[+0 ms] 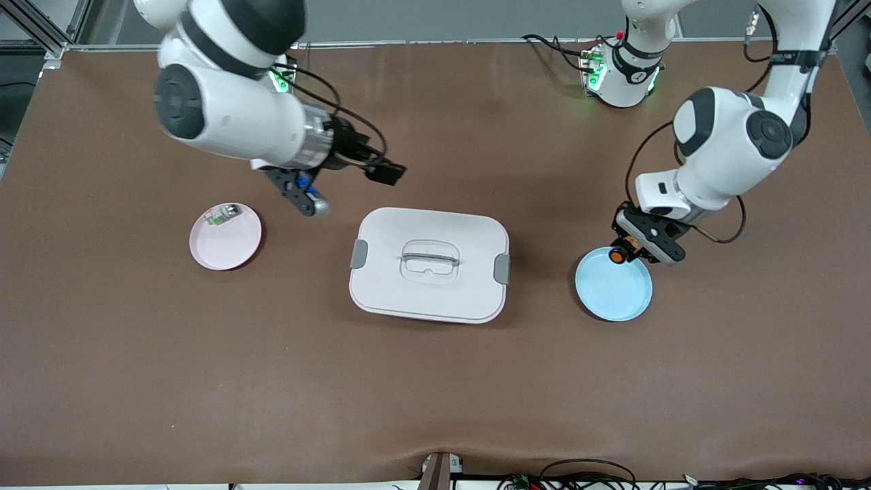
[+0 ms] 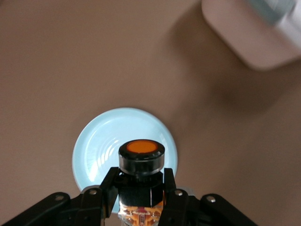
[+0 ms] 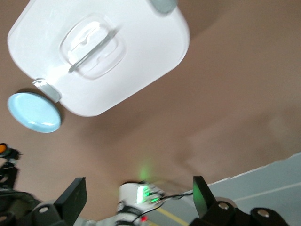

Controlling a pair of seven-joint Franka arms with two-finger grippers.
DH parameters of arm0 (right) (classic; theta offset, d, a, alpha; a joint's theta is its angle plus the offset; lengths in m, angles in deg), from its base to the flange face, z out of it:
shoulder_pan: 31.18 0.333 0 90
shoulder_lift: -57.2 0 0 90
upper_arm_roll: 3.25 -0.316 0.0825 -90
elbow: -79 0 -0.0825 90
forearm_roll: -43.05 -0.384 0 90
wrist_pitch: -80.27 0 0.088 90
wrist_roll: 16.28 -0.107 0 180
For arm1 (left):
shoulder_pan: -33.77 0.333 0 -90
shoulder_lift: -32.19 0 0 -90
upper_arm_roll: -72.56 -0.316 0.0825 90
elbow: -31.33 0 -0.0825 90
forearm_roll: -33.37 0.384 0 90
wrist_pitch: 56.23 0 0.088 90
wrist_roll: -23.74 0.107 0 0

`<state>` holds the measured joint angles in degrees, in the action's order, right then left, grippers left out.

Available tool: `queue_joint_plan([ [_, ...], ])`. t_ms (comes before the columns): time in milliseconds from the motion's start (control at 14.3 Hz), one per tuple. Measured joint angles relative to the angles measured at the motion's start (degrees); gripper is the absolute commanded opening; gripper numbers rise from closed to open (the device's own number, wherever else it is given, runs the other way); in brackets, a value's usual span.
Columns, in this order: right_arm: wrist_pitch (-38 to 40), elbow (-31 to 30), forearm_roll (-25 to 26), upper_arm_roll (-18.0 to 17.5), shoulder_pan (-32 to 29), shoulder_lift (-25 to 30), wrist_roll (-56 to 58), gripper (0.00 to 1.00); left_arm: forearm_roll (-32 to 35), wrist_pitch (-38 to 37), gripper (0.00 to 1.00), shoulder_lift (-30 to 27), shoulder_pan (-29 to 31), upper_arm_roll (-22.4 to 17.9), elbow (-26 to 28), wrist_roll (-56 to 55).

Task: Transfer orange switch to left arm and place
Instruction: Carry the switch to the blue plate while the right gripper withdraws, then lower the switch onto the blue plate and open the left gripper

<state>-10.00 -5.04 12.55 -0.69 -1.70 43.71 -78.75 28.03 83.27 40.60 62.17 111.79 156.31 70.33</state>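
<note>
The orange switch point(image 1: 618, 256), black with an orange button end, is held in my left gripper point(image 1: 629, 246), well above the light blue plate point(image 1: 616, 289). In the left wrist view the fingers are shut on the switch point(image 2: 141, 154), with the gripper point(image 2: 141, 186) over the plate point(image 2: 94, 141). The white box point(image 1: 430, 265) with grey clasps stands mid-table between the two arms. My right gripper point(image 1: 306, 196) is open and empty in the air, high over the table. In the right wrist view the gripper point(image 3: 138, 193) has its fingers wide apart, and the box point(image 3: 136, 52) shows.
A pink plate point(image 1: 228, 241) toward the right arm's end holds a whitish-green small part point(image 1: 221, 215). The blue plate also shows in the right wrist view point(image 3: 33, 113). A corner of the box shows in the left wrist view point(image 2: 244, 33).
</note>
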Motion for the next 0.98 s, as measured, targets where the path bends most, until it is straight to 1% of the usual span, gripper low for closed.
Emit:
queue_joint_plan([
  [140,1.24,-4.59,6.58,0.06,-1.02,3.62,8.82,1.00,6.26,0.15,0.00,4.45,1.47,-0.04,-1.20,3.84],
  [279,1.25,-9.45,10.70,0.08,-2.47,7.20,17.55,1.00,13.93,0.44,0.00,8.97,1.57,-0.01,-2.80,4.30],
  [419,1.75,-13.20,14.49,0.14,-5.89,10.17,27.36,1.00,21.99,0.73,0.00,13.22,1.50,0.05,-4.34,4.30],
  [558,2.63,-15.52,19.11,0.25,-9.75,12.41,36.37,1.00,28.87,2.67,0.00,17.20,1.39,0.07,-4.94,4.28],
  [698,3.00,-17.23,22.35,0.30,-12.95,14.45,42.75,1.00,34.23,5.15,0.00,20.93,1.46,-0.15,-5.02,4.03],
  [907,2.96,-19.06,24.92,0.32,-17.94,16.58,50.25,1.00,38.19,6.67,0.00,24.35,1.42,-0.59,-5.43,2.85],
  [977,2.83,-19.34,25.73,0.33,-19.65,16.83,51.94,1.00,40.36,6.88,0.10,24.91,1.37,-0.59,-5.62,2.08],
])
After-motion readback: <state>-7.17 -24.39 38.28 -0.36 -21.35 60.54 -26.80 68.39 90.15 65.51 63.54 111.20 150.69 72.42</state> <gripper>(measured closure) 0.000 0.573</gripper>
